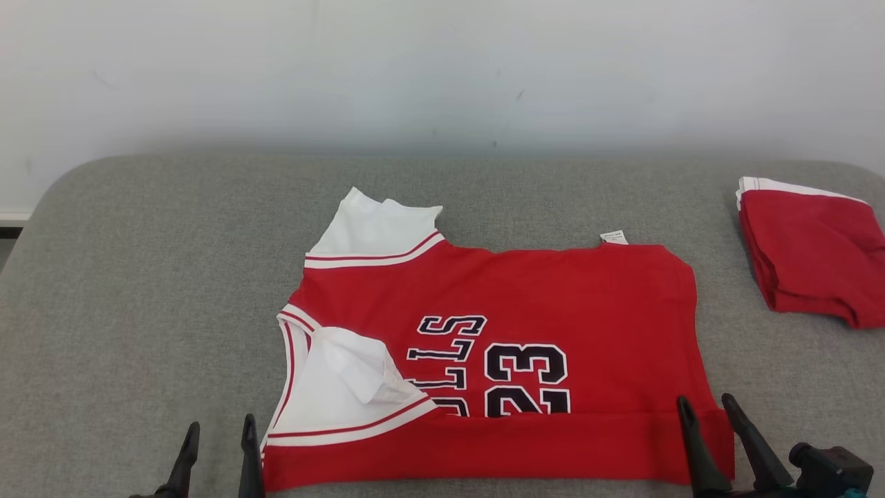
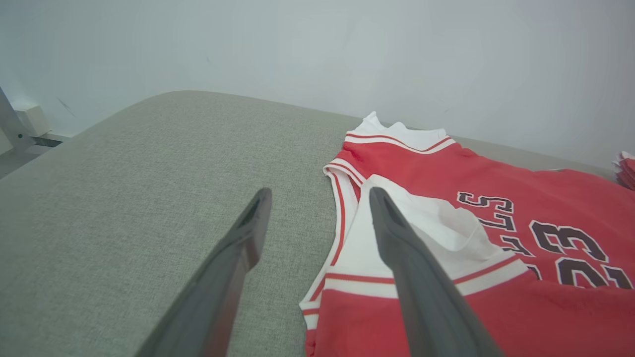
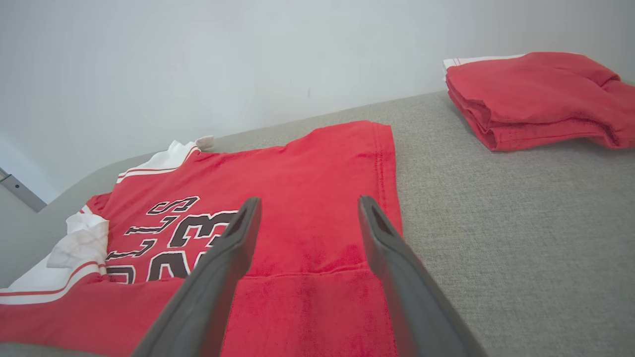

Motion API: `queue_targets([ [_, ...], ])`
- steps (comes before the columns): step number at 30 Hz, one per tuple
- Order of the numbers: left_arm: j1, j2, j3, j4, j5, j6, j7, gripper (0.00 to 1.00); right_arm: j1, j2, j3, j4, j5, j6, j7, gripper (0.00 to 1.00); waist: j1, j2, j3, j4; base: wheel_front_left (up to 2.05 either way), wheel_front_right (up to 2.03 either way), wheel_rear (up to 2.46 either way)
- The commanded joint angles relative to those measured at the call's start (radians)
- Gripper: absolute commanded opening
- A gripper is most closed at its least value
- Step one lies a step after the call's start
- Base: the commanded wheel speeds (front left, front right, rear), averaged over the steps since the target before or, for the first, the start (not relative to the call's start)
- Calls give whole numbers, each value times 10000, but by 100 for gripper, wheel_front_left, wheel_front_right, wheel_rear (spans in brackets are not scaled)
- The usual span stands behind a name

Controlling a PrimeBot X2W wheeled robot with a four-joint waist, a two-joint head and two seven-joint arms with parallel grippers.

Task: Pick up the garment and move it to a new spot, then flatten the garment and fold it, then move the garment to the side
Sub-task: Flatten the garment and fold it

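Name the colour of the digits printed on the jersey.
The digits are black with white outlines; the head view shows them best.

A grey padded surface of woven fabric with rounded corners (image 1: 138, 290) is seen. A red fabric jersey with white sleeves and dark lettering (image 1: 553, 297) is laid flat on it, with its near edge folded over into a band. The jersey is spread from just beside the left gripper (image 1: 220, 422) to beneath the right gripper (image 1: 704, 398). A folded red-and-white cloth stack (image 1: 816, 270) is set farther out and to the right of the right gripper, apart from the jersey
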Motion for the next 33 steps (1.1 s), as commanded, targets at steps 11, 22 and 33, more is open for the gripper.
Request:
queue_targets([
  [11, 1103, -1573, 2359, -761, 2246, -1212, -24, 100, 617, 1593, -1492, -867, -2086, 2, -241, 100, -1, 0, -349, -57, 0, 0, 0],
  [22, 428, -1733, 2781, -286, 2589, -1817, -24, 100, 486, 2035, -1718, -1068, -2661, 3, -244, 100, -1, 0, -128, -429, 0, 0, 0],
  [33, -3001, -544, 2261, 1684, 2295, -2240, 188, 100, -1621, 1717, -1151, -364, -2669, 3, -241, 100, -1, 0, 1209, -1395, 0, 0, 0],
])
